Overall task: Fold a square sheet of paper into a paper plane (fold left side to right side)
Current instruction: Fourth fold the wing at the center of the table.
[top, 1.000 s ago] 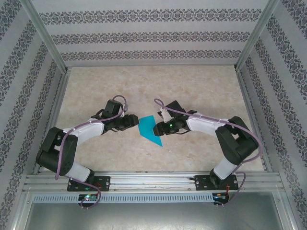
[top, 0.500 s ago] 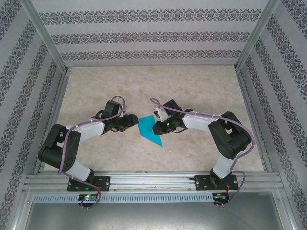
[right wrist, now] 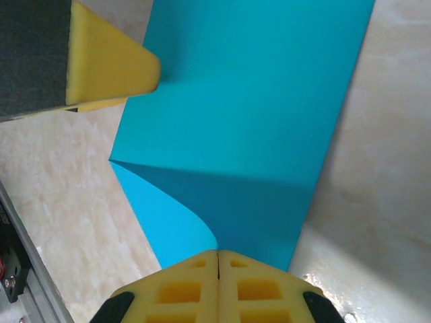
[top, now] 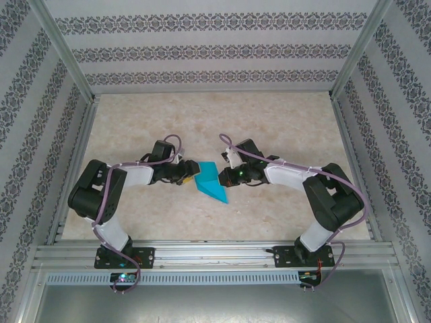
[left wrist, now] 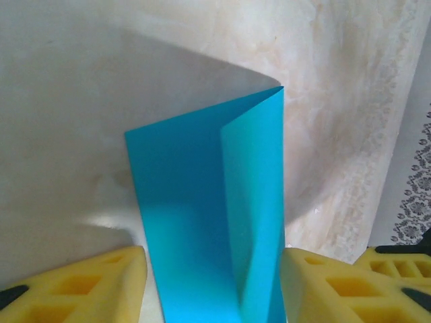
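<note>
The square sheet of paper [top: 208, 182] is teal-blue and lies mid-table between the two arms, partly doubled over with one flap raised. In the left wrist view the square sheet of paper [left wrist: 188, 202] stands up in a V between my yellow fingers [left wrist: 101, 286]. My left gripper [left wrist: 212, 259] is open and straddles it. My right gripper [right wrist: 217, 254] is shut on the sheet's near edge, where a curled layer [right wrist: 168, 215] runs into the pads. From above, the left gripper [top: 189, 173] and right gripper [top: 221, 176] face each other across the sheet. A paper plane is out of view.
The beige marbled tabletop [top: 269, 121] stretches behind the arms. Patterned walls and aluminium posts [top: 67, 54] close it in on three sides. A metal rail [top: 215, 252] with both arm bases runs along the near edge. One left-gripper finger [right wrist: 111, 67] reaches into the right wrist view.
My right gripper has closed on the sheet's edge. The left arm has reached further in toward the sheet, and the sheet now looks narrower and more folded.
</note>
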Robot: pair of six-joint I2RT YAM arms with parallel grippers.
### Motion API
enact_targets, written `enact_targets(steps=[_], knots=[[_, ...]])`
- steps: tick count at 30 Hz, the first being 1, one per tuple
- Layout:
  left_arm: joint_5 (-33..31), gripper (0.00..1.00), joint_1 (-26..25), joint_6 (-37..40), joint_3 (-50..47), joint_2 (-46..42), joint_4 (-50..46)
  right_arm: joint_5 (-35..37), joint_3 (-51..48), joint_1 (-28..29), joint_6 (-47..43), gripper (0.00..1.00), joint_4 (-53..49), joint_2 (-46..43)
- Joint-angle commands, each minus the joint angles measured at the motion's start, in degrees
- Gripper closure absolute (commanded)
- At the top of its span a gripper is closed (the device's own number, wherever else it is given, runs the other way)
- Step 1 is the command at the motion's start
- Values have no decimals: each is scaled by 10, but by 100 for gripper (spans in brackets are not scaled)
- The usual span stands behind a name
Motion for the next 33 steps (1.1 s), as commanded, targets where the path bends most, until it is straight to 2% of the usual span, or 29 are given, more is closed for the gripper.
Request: enact_targets(steps=[1, 2, 5, 6, 9, 11, 14, 20, 27, 33], knots=[[27, 53, -4, -16, 16, 18, 45, -13, -6, -5, 10, 100, 17, -7], [27, 58, -5, -18, 18, 22, 49, -12, -8, -6, 12, 100, 18, -7], [22, 69, -7, -25, 17, 22, 60, -1, -12, -6, 15, 87, 14, -19], [21, 69, -7, -29, 16, 19, 64, 11, -13, -6, 16, 76, 9, -28], [27, 69, -9, -53, 16, 13, 78, 66, -17, -3, 11, 57, -22, -63], [40, 69, -12, -74, 17, 13, 92, 103, -18, 3, 5, 51, -47, -90], [51, 69, -16, -99, 19, 11, 104, 172, -11, 29, -13, 47, -96, -124], [53, 70, -19, -126, 19, 7, 113, 312, -1, 137, -23, 45, -142, -138], [54, 73, -23, -140, 29, -1, 117, 441, 19, 241, -5, 47, -122, -65], [52, 74, -28, -141, 37, -5, 105, 489, 44, 267, -13, 48, -119, 2]])
